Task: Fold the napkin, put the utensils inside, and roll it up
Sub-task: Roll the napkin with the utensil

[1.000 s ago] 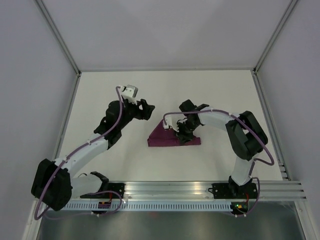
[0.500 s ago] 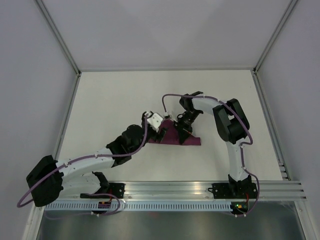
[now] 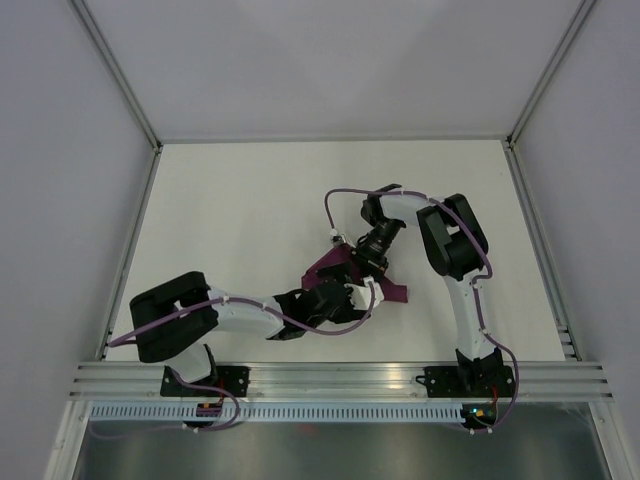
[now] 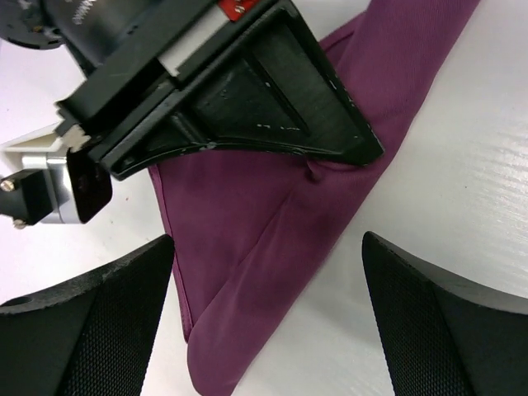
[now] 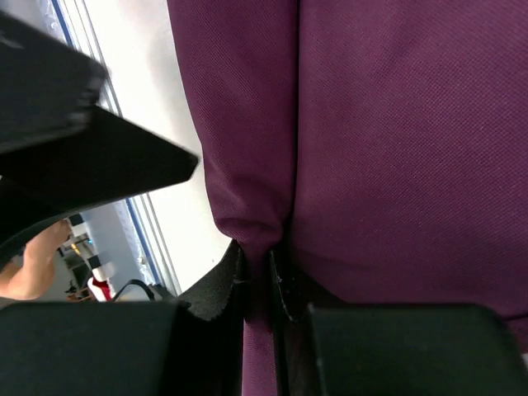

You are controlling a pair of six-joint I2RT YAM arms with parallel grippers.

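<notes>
1. Left gripper (image 4: pixel 266 247): jaws have just gone fully wide and hold nothing. They straddle the near end of the napkin (image 4: pixel 247 214).
2. Right gripper (image 5: pixel 262 268): nearly closed, still pinching a ridge of cloth.
3. Left arm has swung from the napkin's far-left side to low along the near edge.
4. Napkin lies folded on the table (image 3: pixel 220 210), right of centre, raised at the pinch. Utensils are not visible in any view.
5. My read: the left is lining up a second grip for the fold or roll, and hasn't closed yet.

Napkin (image 3: pixel 326 268): on the table (image 3: pixel 230 200), about mid-width, toward the near edge.
Left gripper (image 3: pixel 350 298): above the napkin's near-left end, one finger at each side.
Right gripper (image 3: pixel 372 258): behind it, on the napkin's near edge, around the middle, a fold between its fingers.
</notes>
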